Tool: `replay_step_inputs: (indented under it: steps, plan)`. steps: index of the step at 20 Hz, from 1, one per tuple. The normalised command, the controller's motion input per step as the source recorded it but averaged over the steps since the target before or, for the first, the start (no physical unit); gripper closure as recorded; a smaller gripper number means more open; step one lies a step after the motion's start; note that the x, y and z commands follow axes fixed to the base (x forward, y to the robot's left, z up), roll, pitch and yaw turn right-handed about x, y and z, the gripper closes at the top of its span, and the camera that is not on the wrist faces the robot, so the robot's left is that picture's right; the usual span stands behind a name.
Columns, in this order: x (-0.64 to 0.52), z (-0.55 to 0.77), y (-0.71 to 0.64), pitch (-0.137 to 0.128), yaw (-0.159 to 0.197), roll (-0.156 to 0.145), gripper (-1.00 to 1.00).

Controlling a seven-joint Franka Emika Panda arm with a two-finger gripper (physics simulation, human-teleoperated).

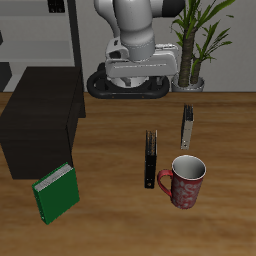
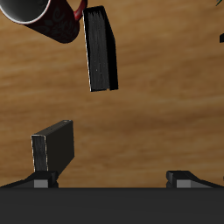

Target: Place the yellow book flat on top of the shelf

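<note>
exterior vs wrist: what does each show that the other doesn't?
Exterior only: the shelf, the green book, the potted plant and the robot arm.

Wrist only: the pincer fingertips close up; it is open.

Both: the yellow book standing upright, the black book and the red mug on the wooden table.

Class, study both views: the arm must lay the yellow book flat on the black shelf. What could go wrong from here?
1. The small tan-yellow book stands upright on edge; a nudge from the pincer might topple it.
2. The thin black book and red patterned mug sit close by, so the wrong thing could be gripped or struck.
3. The low black shelf lies across the table; a loosely gripped book might slip.
</note>
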Motion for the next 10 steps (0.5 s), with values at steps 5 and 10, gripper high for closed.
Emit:
replay_step_inputs:
  steps: [5,10]
  plan:
    - [-0.11,-0.15,0.52,-0.035,-0.014,-0.008,-1.00]
    - [-0.17,-0.25,0.70,-0.016,0.009,0.029,-1.00]
